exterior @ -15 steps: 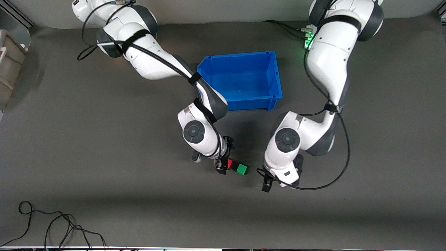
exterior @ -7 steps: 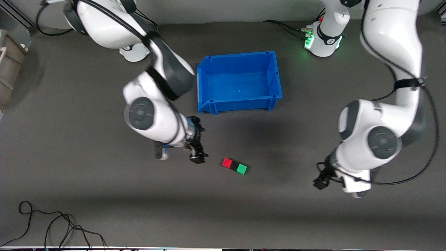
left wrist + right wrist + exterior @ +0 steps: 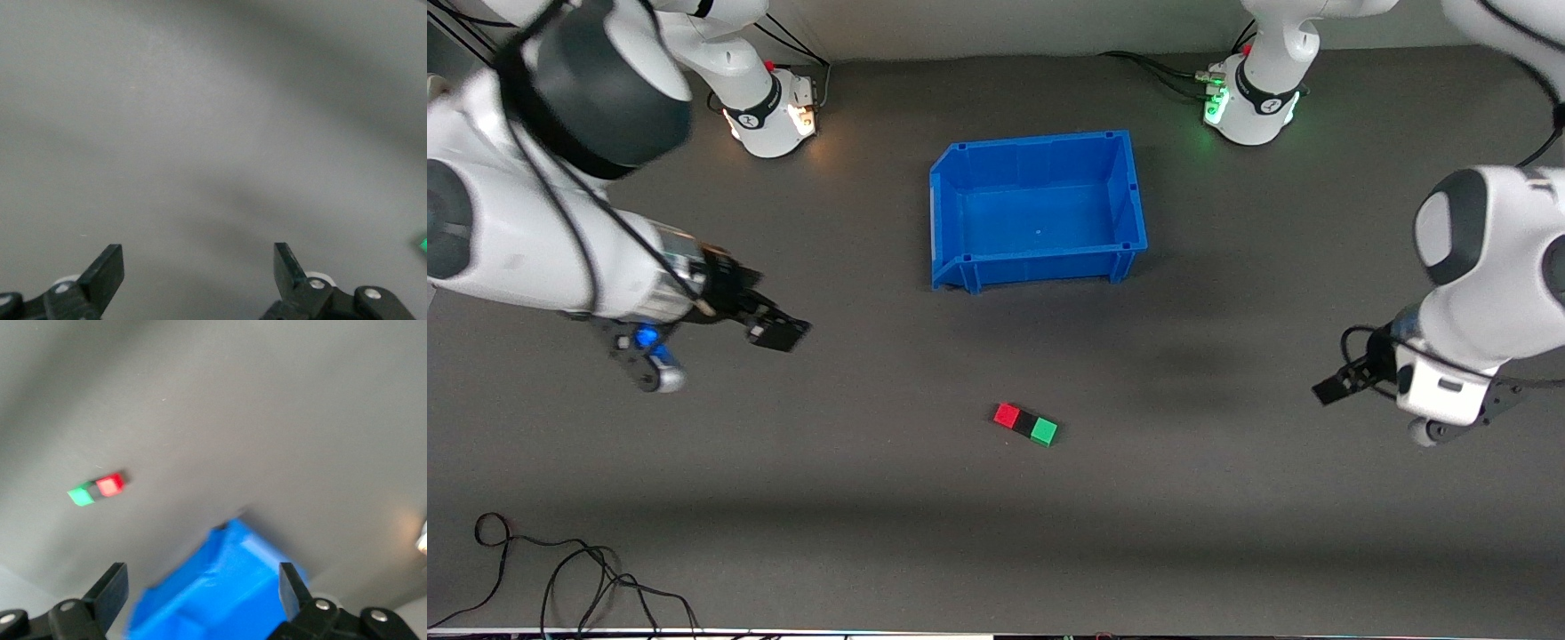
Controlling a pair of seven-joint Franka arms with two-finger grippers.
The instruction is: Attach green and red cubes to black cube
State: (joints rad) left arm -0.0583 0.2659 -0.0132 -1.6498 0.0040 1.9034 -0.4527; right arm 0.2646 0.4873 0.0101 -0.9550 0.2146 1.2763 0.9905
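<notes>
The red cube [image 3: 1007, 415], the black cube [image 3: 1024, 423] and the green cube [image 3: 1043, 432] lie on the table touching in a row, black in the middle, nearer to the front camera than the blue bin. The row also shows in the right wrist view: green cube [image 3: 81, 495], black cube [image 3: 95, 491], red cube [image 3: 109, 484]. My right gripper [image 3: 778, 333] is open and empty over the table toward the right arm's end; it also shows in the right wrist view [image 3: 200, 587]. My left gripper [image 3: 1329, 389] is open and empty over bare table toward the left arm's end; it also shows in the left wrist view [image 3: 198, 267].
An empty blue bin [image 3: 1129, 191] stands mid-table, farther from the front camera than the cubes; it also shows in the right wrist view [image 3: 220, 593]. Loose black cables [image 3: 560, 569] lie at the front edge toward the right arm's end.
My right gripper has pulled back from the red cube toward its end of the table. My left gripper has pulled back toward its end. The cube row has stayed put.
</notes>
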